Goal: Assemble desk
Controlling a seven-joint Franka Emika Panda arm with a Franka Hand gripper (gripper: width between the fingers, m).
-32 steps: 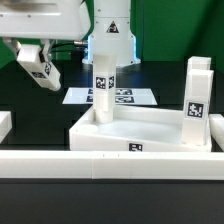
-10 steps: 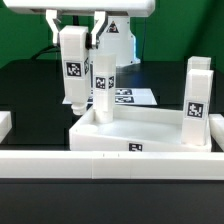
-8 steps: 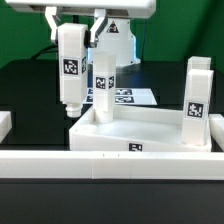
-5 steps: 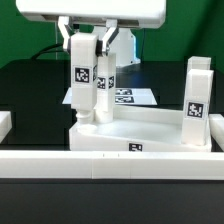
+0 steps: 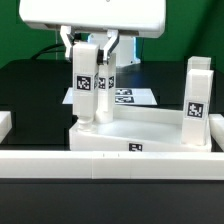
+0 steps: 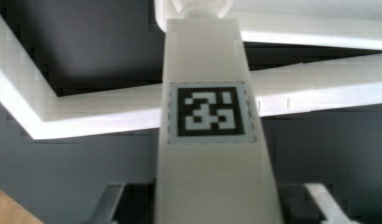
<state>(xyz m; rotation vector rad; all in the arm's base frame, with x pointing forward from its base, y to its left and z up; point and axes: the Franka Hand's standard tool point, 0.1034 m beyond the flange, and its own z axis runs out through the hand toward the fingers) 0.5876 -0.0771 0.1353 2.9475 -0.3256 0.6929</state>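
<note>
The desk top (image 5: 150, 135) lies upside-down-tray fashion on the black table (image 5: 30, 95), its rimmed rectangular body just behind the long low white rail (image 5: 110, 165) that runs across the front of the exterior view; a square tag shows on its front wall. One leg (image 5: 197, 100) stands upright at the corner on the exterior view's right, tagged on its face, and a second leg (image 5: 105, 85) stands upright at the far corner on the exterior view's left. A third leg (image 5: 85, 85) hangs upright in the gripper (image 5: 90, 42), its lower end down at the near corner on the exterior view's left, at or just inside the rim; whether it actually touches the top is hard to tell from this angle. The gripper's fingers are pinched on the upper part of that leg, one on each side. In the wrist view the held leg (image 6: 214, 130) fills the middle of the picture, tag facing the camera, with the top's white rim (image 6: 99, 105) angling beneath it. Behind the desk top, the marker board (image 5: 135, 97) lies flat on the table.
</note>
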